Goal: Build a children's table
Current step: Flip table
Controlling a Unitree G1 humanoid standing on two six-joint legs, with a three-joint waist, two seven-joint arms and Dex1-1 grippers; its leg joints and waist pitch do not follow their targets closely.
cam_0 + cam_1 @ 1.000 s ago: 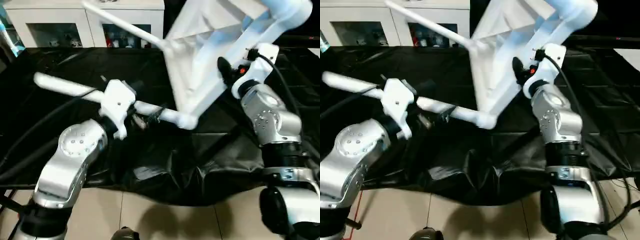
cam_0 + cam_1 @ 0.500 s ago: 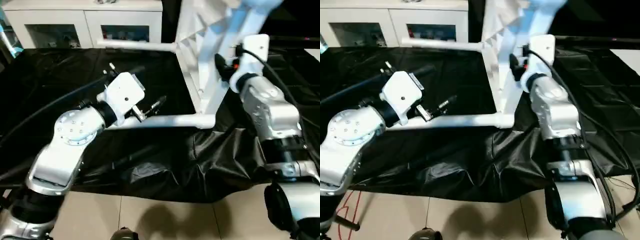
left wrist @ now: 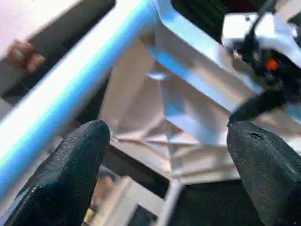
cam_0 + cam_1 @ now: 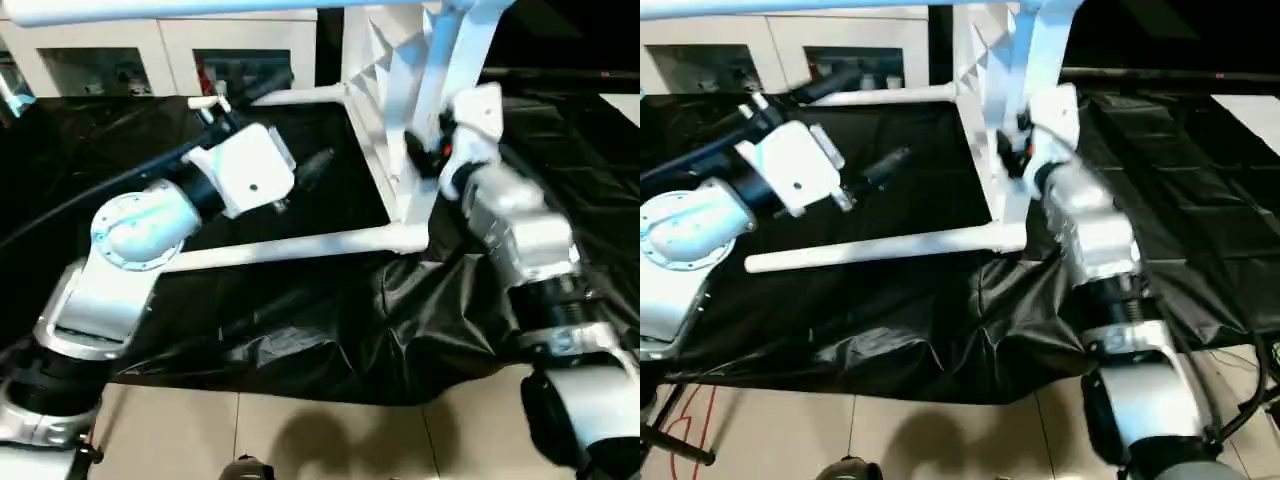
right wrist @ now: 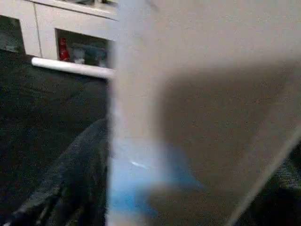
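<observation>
The table (image 4: 400,110) stands tipped on its side on the black-draped surface (image 4: 300,320), its white square top nearly upright at about one o'clock from the middle of the scene, the ribbed underside facing nine o'clock. Long white tubular legs (image 4: 290,246) stick out from the corner sockets toward nine o'clock: one lies low along the cloth, one runs further back just above the surface, and another spans the top of the scene. In the left wrist view the ribs and a pale blue-tinted leg show close ahead, with the triangular webbing of the underside plain to see. The left gripper (image 3: 164,155) hangs free between the legs at about ten o'clock, its two black fingers (image 3: 70,174) spread wide with nothing between them. The right gripper (image 4: 435,150) sits up against the top's near edge at two o'clock; I cannot tell whether it is clamped on the plastic or loose. A white cabinet (image 4: 150,45) with glass fronts stands behind at eleven o'clock.
</observation>
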